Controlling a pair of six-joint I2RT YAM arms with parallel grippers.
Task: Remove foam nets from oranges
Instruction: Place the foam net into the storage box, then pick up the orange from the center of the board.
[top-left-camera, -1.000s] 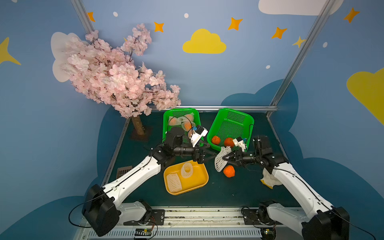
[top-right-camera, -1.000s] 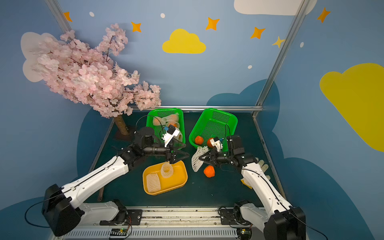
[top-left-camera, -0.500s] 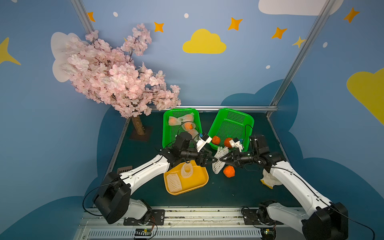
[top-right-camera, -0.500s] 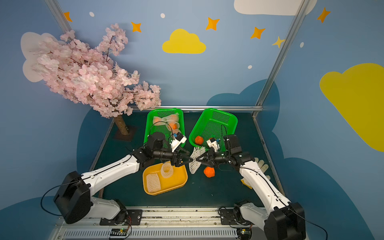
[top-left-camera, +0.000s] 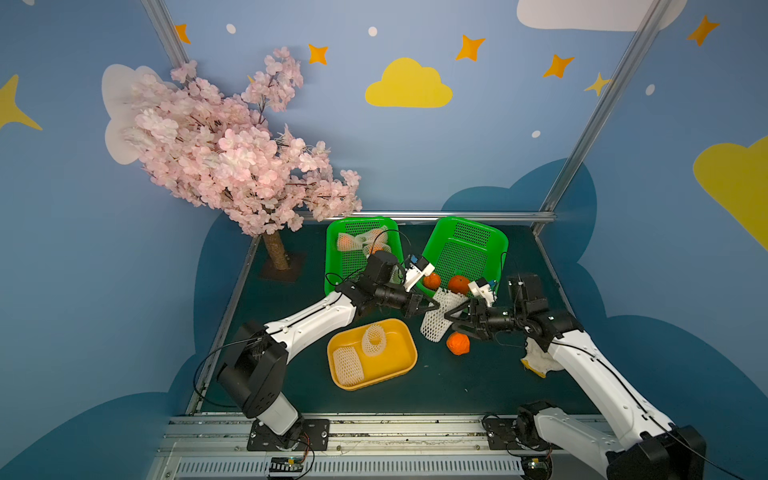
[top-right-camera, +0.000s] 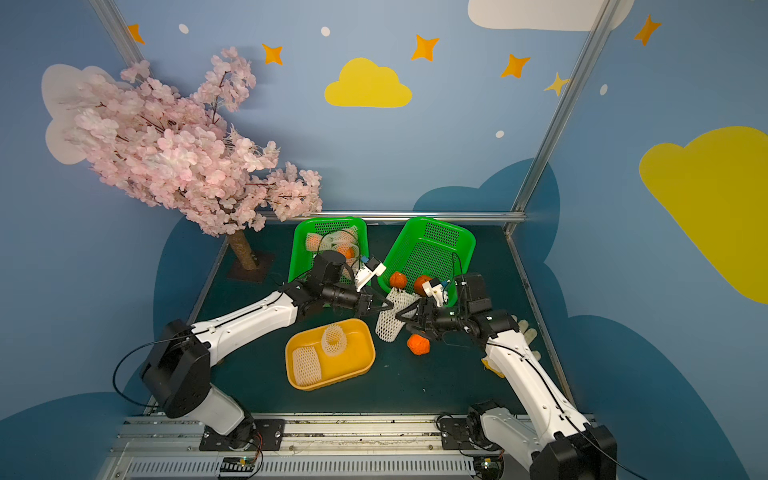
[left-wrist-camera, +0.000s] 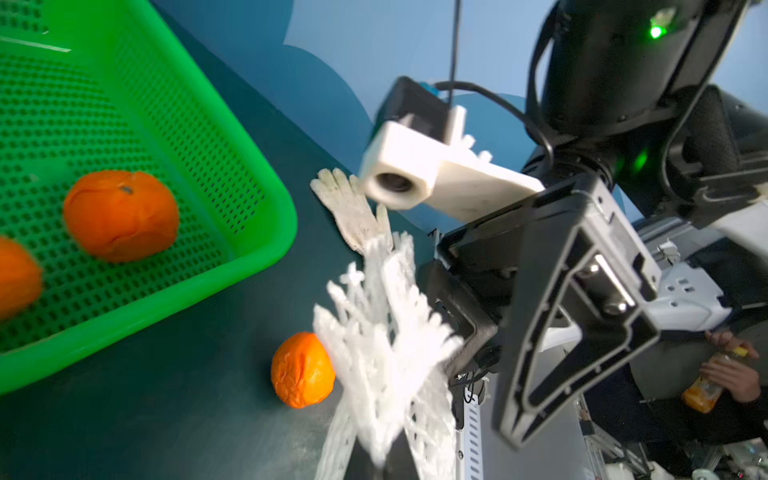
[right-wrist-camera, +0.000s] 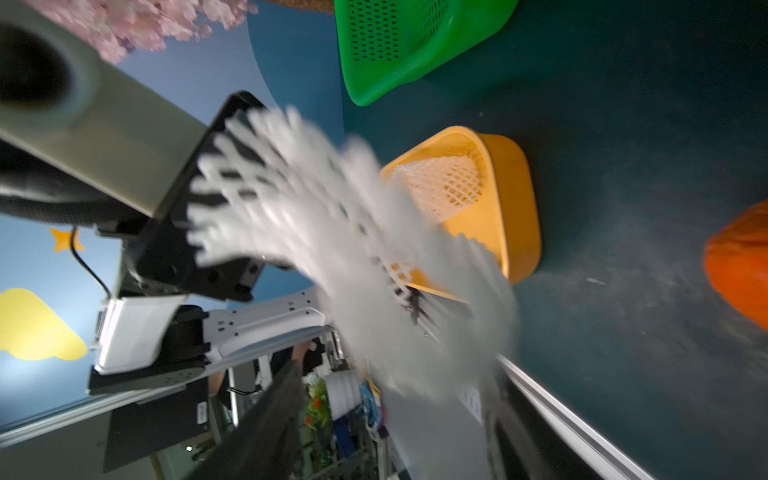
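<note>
Left gripper (top-left-camera: 436, 306) clamped shut on a foam net's (top-left-camera: 435, 326) top, net hanging beside a bare orange (top-left-camera: 458, 343) on the table (top-left-camera: 478, 382). Right gripper (top-left-camera: 449, 322) spread wide at the net's side. Both top views: two loose nets (top-left-camera: 348, 365) in the yellow tray (top-left-camera: 397, 357); right wrist view: just one.

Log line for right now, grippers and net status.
left gripper: shut on net | right gripper: open, beside net | orange: bare, on table | tray: two nets

Bright even light; top views sharp, edges warped; foam net (right-wrist-camera: 316, 216) motion-blurred in right wrist view.
</note>
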